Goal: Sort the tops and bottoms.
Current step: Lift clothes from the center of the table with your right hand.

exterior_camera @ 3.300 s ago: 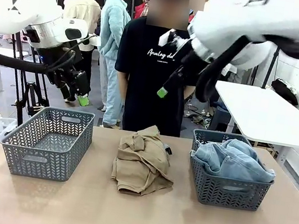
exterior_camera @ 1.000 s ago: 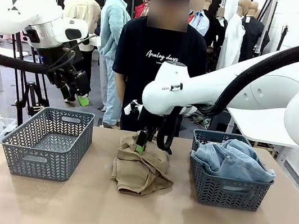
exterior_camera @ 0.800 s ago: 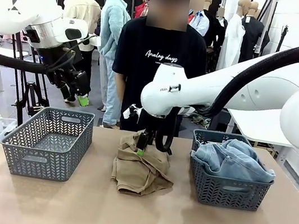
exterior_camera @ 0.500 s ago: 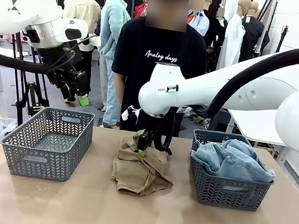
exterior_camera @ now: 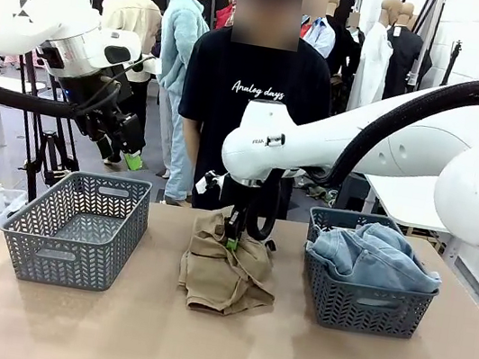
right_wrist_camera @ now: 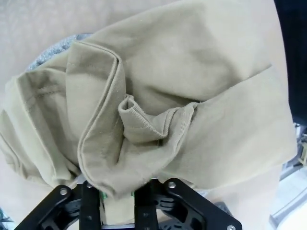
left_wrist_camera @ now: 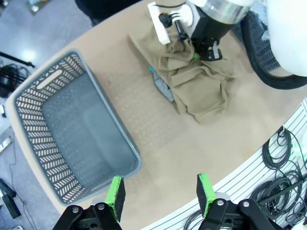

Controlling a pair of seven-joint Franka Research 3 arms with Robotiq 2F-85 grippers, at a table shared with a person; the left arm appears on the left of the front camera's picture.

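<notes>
- A pale brown tabletop point(exterior_camera: 106, 331) runs across the front view. A person point(exterior_camera: 256, 100) in a black T-shirt stands at its far edge, and a white table point(exterior_camera: 430, 187) stands behind on the right.
- The left basket point(exterior_camera: 77, 227), dark grey lattice plastic, has nothing in it. The left gripper point(exterior_camera: 129, 157) hangs above its far rim. The left wrist view shows this gripper point(left_wrist_camera: 158, 189) with its green pads wide apart and nothing between them.
- The tan trousers lie crumpled on the tabletop between the two baskets, touching neither. A bit of grey cloth point(left_wrist_camera: 163, 88) shows at their edge, probably tucked underneath, though the view is too tight to be sure.
- The right gripper point(exterior_camera: 232, 238) is down on the far part of the tan trousers. In its wrist view the gripper point(right_wrist_camera: 117, 194) has its fingers drawn together on a fold of the fabric.
- The right basket point(exterior_camera: 365, 309) holds the jeans point(exterior_camera: 373, 255), which are heaped above its rim.
- About three seconds ago the right arm was raised in front of the person. A second ago its fingers stood spread over the tan trousers, and now they pinch them. The left arm has not moved.
</notes>
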